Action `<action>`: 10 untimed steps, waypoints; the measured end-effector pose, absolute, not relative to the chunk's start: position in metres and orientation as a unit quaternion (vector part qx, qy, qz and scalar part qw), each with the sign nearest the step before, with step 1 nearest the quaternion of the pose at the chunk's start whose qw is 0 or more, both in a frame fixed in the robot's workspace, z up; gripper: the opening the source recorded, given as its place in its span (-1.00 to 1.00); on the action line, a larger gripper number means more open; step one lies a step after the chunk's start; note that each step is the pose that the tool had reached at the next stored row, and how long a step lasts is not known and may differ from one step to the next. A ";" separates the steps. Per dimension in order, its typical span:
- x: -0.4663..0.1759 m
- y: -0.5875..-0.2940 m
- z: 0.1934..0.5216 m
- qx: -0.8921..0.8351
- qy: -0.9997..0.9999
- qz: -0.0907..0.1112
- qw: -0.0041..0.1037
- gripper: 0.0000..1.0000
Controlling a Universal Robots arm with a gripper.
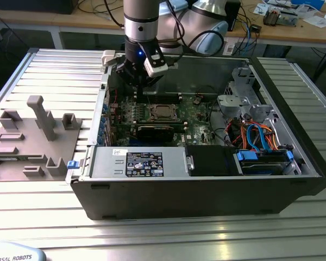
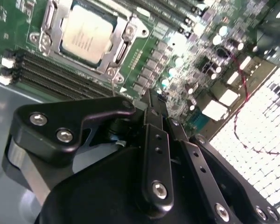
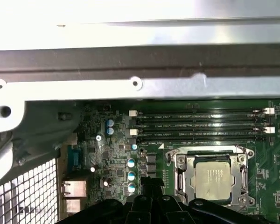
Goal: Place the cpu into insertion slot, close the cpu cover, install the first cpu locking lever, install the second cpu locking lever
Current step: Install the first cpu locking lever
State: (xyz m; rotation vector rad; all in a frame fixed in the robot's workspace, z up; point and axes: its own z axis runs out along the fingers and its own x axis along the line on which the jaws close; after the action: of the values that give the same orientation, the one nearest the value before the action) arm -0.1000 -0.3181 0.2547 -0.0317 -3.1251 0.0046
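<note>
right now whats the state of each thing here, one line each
cpu: seated flat in the insertion slot
cpu cover: closed down over the cpu's edges
gripper: fingers together, empty, above the board beside the socket
memory slots: no modules in them
computer case: side open, lying flat

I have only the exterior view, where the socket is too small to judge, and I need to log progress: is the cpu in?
Observer: Yes. In both wrist views the cpu sits seated with its silver top up.
Operator: And the cover?
Observer: The first wrist view shows the cover lying down, framing the cpu.
Operator: Is the gripper carrying anything?
Observer: No. In the second wrist view the gripper is shut and empty, over the board beside the cover.
</note>
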 end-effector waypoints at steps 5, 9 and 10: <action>-0.100 -0.306 0.255 -0.007 -1.000 0.002 0.008 -0.79; -0.100 -0.304 0.255 -0.004 -1.000 0.002 0.008 -0.79; -0.100 -0.304 0.256 -0.003 -1.000 0.001 0.008 -0.79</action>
State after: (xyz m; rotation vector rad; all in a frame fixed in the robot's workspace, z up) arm -0.1003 -0.3037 0.2564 -0.0107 -3.1252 0.0040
